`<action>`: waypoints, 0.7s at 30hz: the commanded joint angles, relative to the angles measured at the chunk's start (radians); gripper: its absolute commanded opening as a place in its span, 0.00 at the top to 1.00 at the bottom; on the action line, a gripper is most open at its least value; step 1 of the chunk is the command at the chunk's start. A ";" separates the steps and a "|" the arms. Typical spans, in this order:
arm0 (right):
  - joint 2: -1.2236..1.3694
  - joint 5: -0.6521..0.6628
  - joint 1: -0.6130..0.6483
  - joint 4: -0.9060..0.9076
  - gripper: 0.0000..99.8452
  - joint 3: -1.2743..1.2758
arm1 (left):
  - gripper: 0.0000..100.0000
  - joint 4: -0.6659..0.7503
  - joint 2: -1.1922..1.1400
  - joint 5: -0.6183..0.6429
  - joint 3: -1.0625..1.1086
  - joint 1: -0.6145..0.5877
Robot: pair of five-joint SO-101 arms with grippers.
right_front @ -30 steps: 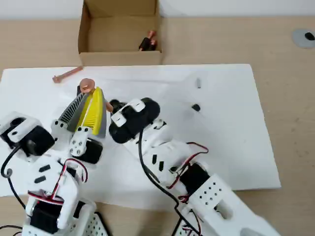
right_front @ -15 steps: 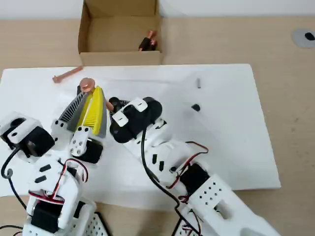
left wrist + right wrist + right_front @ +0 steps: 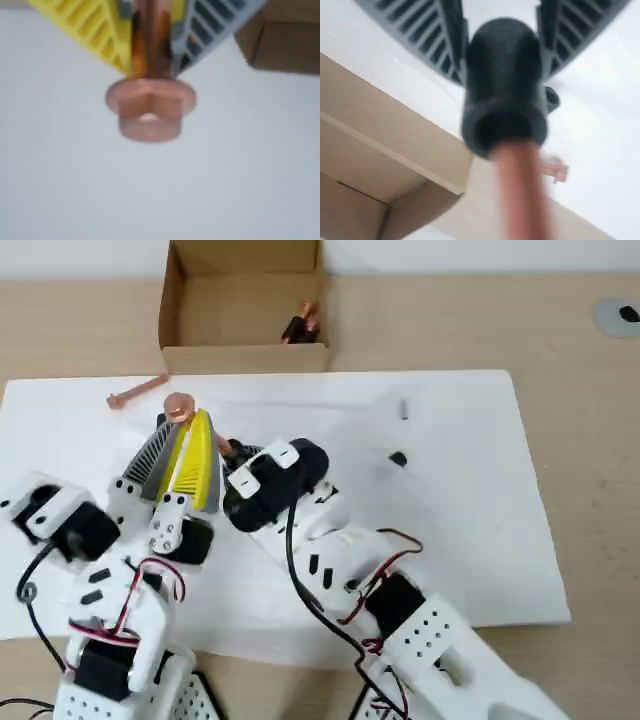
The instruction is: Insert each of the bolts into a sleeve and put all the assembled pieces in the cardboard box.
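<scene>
The left hand point(image 3: 150, 50) pinched a bolt point(image 3: 150, 107) and the right hand point(image 3: 502, 50) a sleeve point(image 3: 504, 95), held end to end, I'd say so the shank could slide in. Both hung over the table point(image 3: 585, 450), near the cardboard box point(image 3: 245, 359).

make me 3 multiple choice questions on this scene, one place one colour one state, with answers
1. Where is the loose bolt? A) in a gripper B) on the white sheet C) on bare wood
2. What colour is the sleeve in the right gripper? A) black B) yellow C) white
3. The left gripper is: A) open B) shut on a sleeve C) shut on a bolt
B: it lies flat on the sheet. A: a black tube sits between grey fingers. C: its fingers clamp the copper shaft.
</scene>
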State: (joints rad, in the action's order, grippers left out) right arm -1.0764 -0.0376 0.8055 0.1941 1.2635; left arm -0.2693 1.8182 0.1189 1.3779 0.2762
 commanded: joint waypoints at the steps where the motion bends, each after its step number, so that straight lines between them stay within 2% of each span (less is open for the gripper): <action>1: -0.036 -0.009 0.036 -0.028 0.99 -0.005 | 0.99 0.025 0.001 -0.008 0.017 -0.012; 13: -0.036 -0.009 0.048 -0.028 0.99 -0.010 | 0.99 0.015 0.001 -0.009 0.058 -0.018; 21: -0.036 -0.009 0.045 -0.028 0.99 -0.010 | 0.99 -0.199 0.002 -0.012 -0.081 -0.011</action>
State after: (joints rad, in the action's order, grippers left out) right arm -1.0733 -0.0376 0.8347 0.1972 1.2697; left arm -0.4089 1.8213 0.1143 1.3640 0.2685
